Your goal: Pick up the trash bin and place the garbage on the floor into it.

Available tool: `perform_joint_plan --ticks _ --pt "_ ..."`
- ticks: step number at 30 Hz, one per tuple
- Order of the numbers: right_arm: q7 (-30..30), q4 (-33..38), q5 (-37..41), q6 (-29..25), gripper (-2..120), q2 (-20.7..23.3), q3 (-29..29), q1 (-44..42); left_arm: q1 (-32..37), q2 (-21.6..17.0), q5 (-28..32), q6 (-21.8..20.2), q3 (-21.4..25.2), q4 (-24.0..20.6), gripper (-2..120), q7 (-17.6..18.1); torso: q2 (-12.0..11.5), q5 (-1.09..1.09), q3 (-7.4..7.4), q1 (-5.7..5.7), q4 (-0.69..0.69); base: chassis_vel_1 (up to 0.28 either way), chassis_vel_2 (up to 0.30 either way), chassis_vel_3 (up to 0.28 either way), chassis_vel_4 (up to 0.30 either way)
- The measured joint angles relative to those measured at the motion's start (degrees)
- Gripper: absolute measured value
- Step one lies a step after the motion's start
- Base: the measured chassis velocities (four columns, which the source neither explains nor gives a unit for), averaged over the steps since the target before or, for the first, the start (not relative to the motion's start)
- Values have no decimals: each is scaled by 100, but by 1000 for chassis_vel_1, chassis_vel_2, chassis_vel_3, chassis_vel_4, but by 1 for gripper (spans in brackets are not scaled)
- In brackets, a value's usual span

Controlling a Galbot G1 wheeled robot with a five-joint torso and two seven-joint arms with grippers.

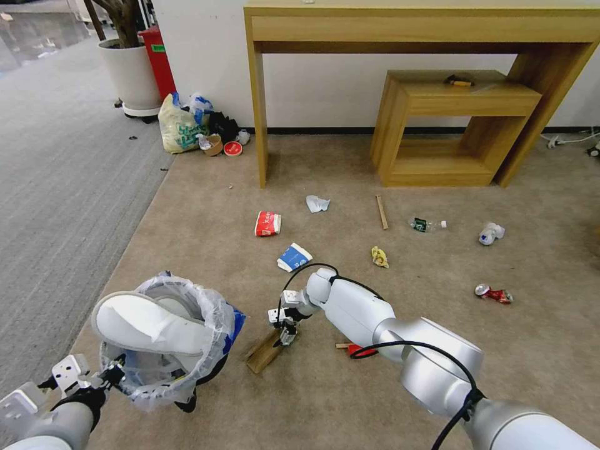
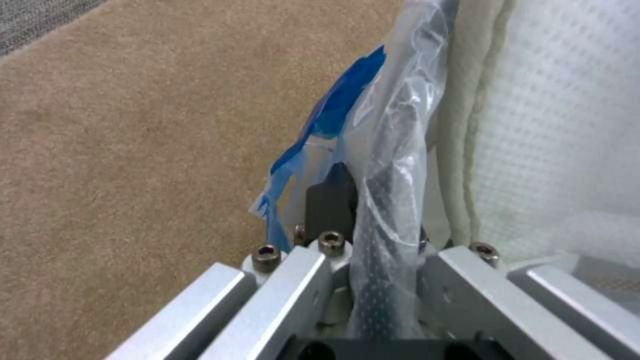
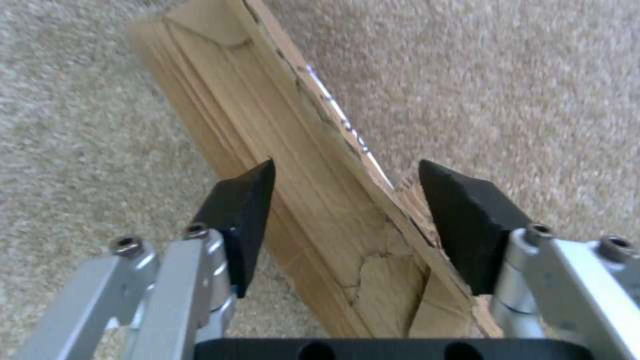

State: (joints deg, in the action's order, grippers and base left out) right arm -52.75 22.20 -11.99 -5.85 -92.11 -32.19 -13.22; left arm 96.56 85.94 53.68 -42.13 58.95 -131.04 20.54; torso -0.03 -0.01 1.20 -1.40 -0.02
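My left gripper (image 1: 111,374) is shut on the near rim of the trash bin (image 1: 187,375), a black bin lined with crinkly clear plastic (image 2: 393,150), at the lower left. A white slipper (image 1: 150,325) lies across its mouth. My right gripper (image 1: 285,330) is open and low over a brown cardboard strip (image 1: 262,353) on the beige floor (image 1: 437,275), one black pad on each side of the cardboard strip (image 3: 320,220). Beyond it lie a red cup (image 1: 267,223), a blue-white cup (image 1: 294,257), crumpled paper (image 1: 317,203), a wooden stick (image 1: 381,211), a bottle (image 1: 427,224), a yellow wrapper (image 1: 379,256) and a crushed can (image 1: 494,294).
A wooden desk (image 1: 256,100) and a low wooden shelf (image 1: 456,125) stand against the far wall. A pale-yellow shopping bag (image 1: 178,128) with other rubbish sits by a white plant pot (image 1: 131,75). Grey carpet (image 1: 62,187) runs along the left. A red wrapper (image 1: 361,350) shows under my right arm.
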Motion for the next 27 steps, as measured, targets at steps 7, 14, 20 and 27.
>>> perform_joint_plan --ticks 7,14,20,27 --pt "158 -40 1 -7 33 -2 13 -44 14 7 -3 0 8 0 0 -13 0 0 0 0 0 0 0 0 0" --pt "275 77 17 -12 7 34 47 -118 25 9 -12 0 0 -35 0 -14 0 1 0 0 1 0 0 0 0" --pt "275 252 27 1 0 173 160 -204 37 7 -35 0 -6 -42 0 -14 0 1 0 0 0 0 0 0 0" --pt "362 769 135 112 0 531 739 -391 -15 -19 -71 0 -53 -6 0 -18 0 1 0 0 1 0 0 0 0"
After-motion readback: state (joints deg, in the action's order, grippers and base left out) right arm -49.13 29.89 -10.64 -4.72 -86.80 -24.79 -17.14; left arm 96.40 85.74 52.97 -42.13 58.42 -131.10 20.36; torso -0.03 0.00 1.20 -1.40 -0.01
